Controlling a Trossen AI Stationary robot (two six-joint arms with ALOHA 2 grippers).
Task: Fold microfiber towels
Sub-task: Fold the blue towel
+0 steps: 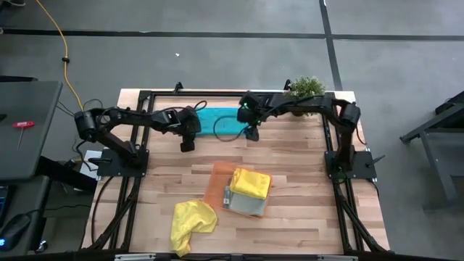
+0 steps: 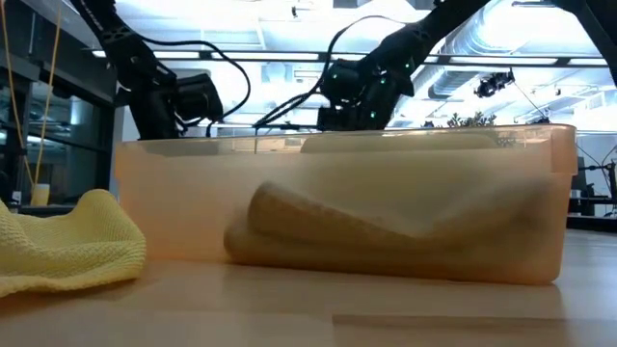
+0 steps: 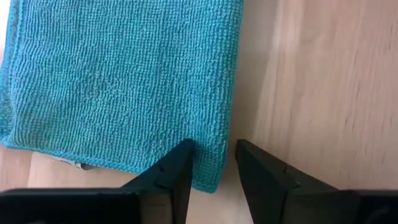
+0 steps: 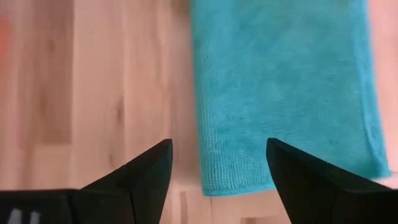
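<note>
A teal towel lies flat at the table's far middle. My left gripper stands at its left end, mostly shut and closing; in the left wrist view its fingers straddle the towel's side edge by a corner, one over cloth, one over bare wood. My right gripper is part open over the towel's right end, one finger over wood, one over cloth. A folded yellow towel rests on a grey one in the orange tray. A crumpled yellow towel lies near the front. My left gripper comes at the teal towel's corner edge from above, slanting down, one finger on each side of that edge. The jaws stand apart, and I cannot tell whether a fingertip touches the cloth. The towel lies flat on the table.
A small potted plant stands at the far right behind the right arm. The low view is filled by the tray's wall, with the crumpled yellow towel to its left. Bare wood lies between the teal towel and the tray.
</note>
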